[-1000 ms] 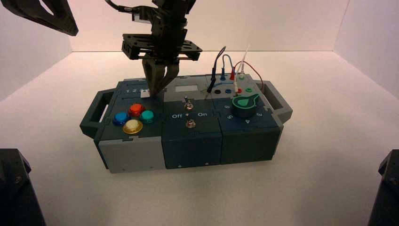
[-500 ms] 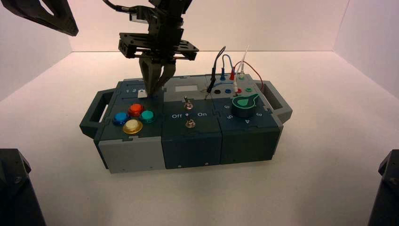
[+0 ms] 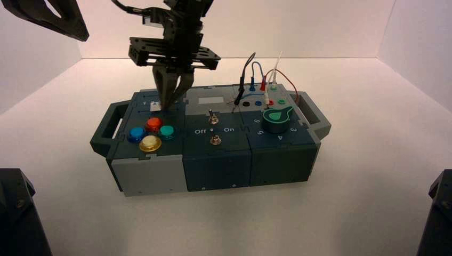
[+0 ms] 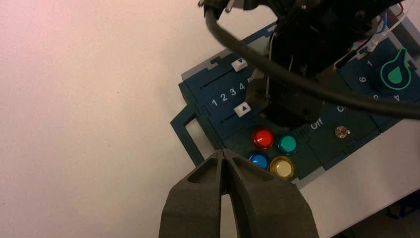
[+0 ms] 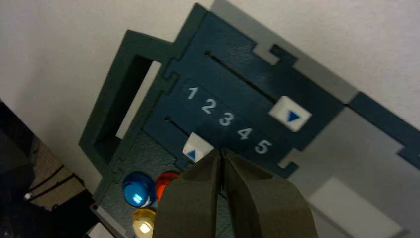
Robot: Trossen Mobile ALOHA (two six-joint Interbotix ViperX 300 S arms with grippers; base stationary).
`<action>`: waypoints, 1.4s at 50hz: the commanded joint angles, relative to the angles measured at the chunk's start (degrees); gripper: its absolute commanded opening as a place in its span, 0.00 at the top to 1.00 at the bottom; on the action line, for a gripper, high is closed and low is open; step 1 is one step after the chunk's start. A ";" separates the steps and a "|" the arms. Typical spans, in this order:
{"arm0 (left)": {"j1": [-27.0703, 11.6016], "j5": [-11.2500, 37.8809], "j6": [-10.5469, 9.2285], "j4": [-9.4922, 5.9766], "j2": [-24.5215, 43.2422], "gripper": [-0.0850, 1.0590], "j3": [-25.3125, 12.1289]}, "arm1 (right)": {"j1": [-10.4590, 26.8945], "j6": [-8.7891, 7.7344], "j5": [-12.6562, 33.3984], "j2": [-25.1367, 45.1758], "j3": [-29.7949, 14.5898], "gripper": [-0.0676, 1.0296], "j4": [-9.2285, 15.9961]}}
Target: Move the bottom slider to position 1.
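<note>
The bottom slider (image 5: pixel 197 148), a small white knob with a blue triangle, sits in its slot roughly level with the printed digits 2 and 3. Position 1 (image 5: pixel 192 92) is the first digit of the white "1 2 3 4 5" row. My right gripper (image 5: pixel 221 151) is shut, with its tips against the knob's side that faces the digit 5. In the high view it (image 3: pixel 166 102) stands over the box's back left corner, by the knob (image 3: pixel 156 106). My left gripper (image 4: pixel 225 153) is shut and empty, held high at the far left (image 3: pixel 48 18).
The twin top slider (image 5: pixel 290 114) sits by the digit 5. Red (image 3: pixel 154 124), teal (image 3: pixel 167 132), blue (image 3: pixel 136 134) and yellow (image 3: pixel 150 143) buttons lie just in front of the sliders. Toggle switches (image 3: pixel 211 116), a green knob (image 3: pixel 277 118) and upright wires (image 3: pixel 261 80) stand to the right.
My right gripper has moved left along the slider slot, and the bottom slider's knob has gone with it toward the low digits. The left arm has not moved.
</note>
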 commanded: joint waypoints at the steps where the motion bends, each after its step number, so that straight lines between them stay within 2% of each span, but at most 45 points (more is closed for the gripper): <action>1: 0.09 -0.44 0.09 0.00 0.18 0.95 -0.79 | 1.32 0.09 0.53 -0.53 -1.58 0.96 0.53; 43: 0.09 -0.44 0.09 0.09 0.26 0.95 -0.70 | 2.46 0.09 1.67 1.32 -5.27 0.96 0.88; 56: 0.09 -0.44 0.09 0.09 0.18 0.95 -0.79 | 2.29 -0.26 1.67 0.18 -3.69 0.96 0.26; 68: 0.09 -0.70 0.09 0.09 -0.09 0.95 -0.53 | 1.85 -0.44 2.02 -3.25 0.09 0.96 -1.23; 70: 0.18 -0.79 0.09 0.09 -0.09 0.95 -0.53 | 2.11 -0.62 2.02 -4.75 1.93 0.96 -1.41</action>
